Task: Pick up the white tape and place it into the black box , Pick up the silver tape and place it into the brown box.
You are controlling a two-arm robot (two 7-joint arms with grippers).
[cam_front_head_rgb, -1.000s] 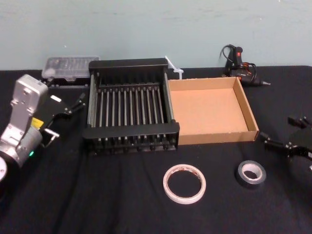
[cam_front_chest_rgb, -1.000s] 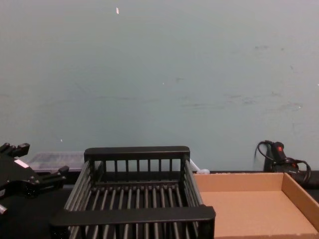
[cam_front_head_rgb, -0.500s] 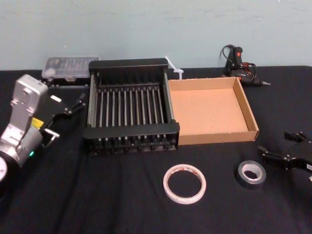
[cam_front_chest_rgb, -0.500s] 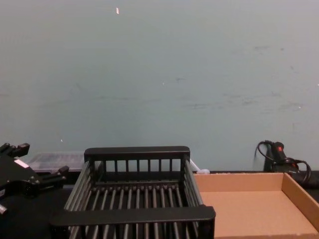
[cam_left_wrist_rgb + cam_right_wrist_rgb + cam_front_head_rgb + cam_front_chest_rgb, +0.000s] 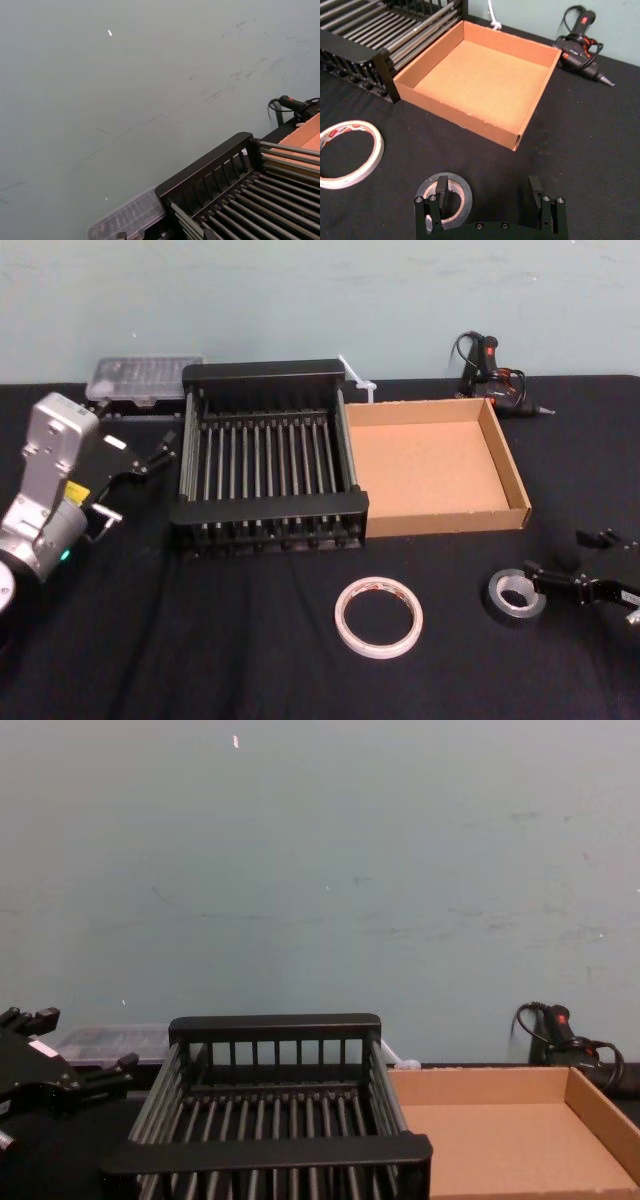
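Held right jaws spread above and to the right of silver tape (image 5: 464, 197), one finger (image 5: 441, 194) masking its core; parked left jaws spread beside black box (image 5: 268, 508).

We see a black table (image 5: 250, 670) carrying the black box (image 5: 268, 508), brown box (image 5: 445, 523), white tape (image 5: 378, 647), silver tape (image 5: 510, 612), a glue gun (image 5: 490, 375) and a clear case (image 5: 140, 375).

Cut off, covered
The white tape (image 5: 350, 128) runs off the right wrist view's edge — a right gripper (image 5: 488, 182) finger hides part of the silver tape (image 5: 465, 195).
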